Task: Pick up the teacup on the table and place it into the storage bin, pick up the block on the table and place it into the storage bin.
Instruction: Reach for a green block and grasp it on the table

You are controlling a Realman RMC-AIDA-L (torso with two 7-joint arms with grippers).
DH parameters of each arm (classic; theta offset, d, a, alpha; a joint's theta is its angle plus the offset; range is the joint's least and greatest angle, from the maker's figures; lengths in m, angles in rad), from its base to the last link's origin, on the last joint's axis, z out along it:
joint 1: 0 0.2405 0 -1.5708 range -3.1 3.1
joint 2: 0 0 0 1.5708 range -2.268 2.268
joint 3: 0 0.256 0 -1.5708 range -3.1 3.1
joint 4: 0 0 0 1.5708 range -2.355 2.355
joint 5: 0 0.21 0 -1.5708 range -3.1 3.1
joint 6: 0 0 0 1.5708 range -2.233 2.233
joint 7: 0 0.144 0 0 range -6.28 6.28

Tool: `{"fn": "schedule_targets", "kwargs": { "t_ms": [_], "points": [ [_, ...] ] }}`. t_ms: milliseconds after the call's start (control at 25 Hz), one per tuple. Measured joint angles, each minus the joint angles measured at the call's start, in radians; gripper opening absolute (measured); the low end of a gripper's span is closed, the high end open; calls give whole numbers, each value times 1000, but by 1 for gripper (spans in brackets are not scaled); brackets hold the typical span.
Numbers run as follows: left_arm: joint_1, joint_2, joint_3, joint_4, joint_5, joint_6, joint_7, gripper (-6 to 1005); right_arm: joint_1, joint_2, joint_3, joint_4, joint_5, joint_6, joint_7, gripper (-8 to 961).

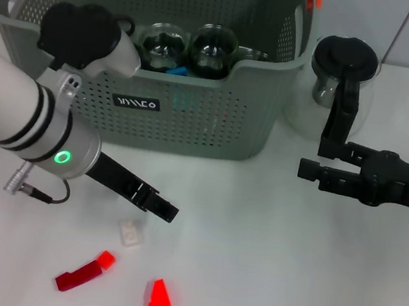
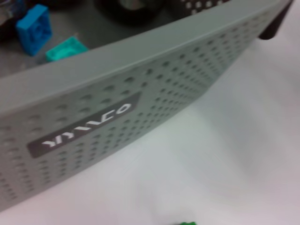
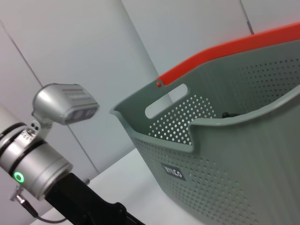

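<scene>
One grey perforated storage bin (image 1: 195,113) fills my upper frame, teacups (image 1: 213,46) inside. Left gripper (image 1: 154,203) and right gripper (image 1: 317,170) flank it; the right one is open, but I cannot tell the left one's finger state.

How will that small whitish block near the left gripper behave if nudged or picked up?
The whitish block looks small and squarish, so it will probably slide rather than roll. It lies flat on the smooth table just below the left gripper, likely light and easily knocked away.
</scene>
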Motion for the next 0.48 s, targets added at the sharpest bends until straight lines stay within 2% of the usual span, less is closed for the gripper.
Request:
{"fn": "schedule_targets", "kwargs": {
  "t_ms": [160,480],
  "points": [
    [-27,-1,29,-37,57,-31,-41,860,0,0,1,0,0,0,-3,885],
    [-77,0,34,-108,64,-54,-57,860,-2,1,1,0,-3,-1,-7,884]
  ]
}}
